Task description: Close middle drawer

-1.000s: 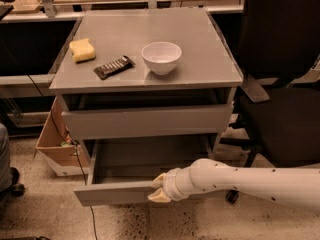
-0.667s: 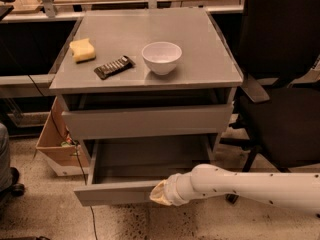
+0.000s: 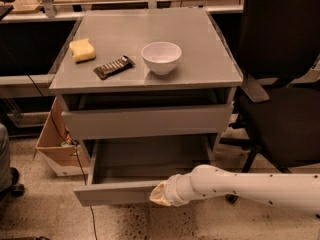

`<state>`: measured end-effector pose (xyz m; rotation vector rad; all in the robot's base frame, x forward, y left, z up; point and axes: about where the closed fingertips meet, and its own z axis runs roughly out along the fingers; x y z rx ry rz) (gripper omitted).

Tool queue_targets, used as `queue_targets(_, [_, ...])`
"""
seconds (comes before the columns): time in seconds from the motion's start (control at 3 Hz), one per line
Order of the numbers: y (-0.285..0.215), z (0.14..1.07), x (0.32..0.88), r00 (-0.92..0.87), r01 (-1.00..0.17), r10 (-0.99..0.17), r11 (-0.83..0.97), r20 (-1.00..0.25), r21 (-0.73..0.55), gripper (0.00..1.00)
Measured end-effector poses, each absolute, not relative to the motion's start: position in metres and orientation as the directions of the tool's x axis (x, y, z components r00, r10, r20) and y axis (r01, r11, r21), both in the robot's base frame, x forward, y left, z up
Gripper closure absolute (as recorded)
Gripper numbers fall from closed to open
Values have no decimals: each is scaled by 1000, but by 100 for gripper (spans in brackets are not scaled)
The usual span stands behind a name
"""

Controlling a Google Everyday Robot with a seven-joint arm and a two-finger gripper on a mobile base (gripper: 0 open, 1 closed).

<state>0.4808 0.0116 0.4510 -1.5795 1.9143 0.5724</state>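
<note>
Grey middle drawer (image 3: 117, 191) stands pulled well out below the worktop (image 3: 200, 69). The hand (image 3: 161, 194), also below the worktop, seems to press the drawer's front; its fingers are together. Pushing right of centre could skew and jam the drawer.

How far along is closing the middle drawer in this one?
Approach looks done: the gripper is at the front panel of the middle drawer, right of its centre. In hand: apparently the push. Left: nearly all the travel, since the drawer stands pulled well out with its bare grey inside exposed.
</note>
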Motion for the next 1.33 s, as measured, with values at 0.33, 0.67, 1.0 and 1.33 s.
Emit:
queue_targets(0.33, [6,436,489,-124,-976,-727,212,-676,-49,100])
queue_targets(0.67, [-7,418,501,-125,-974,-729,220,-673,-58,100])
queue_targets(1.0, [-15,413,516,-104,-973,-734,216,-671,-85,100])
queue_targets(1.33, [-16,414,535,-60,-973,-742,193,-668,-128,100])
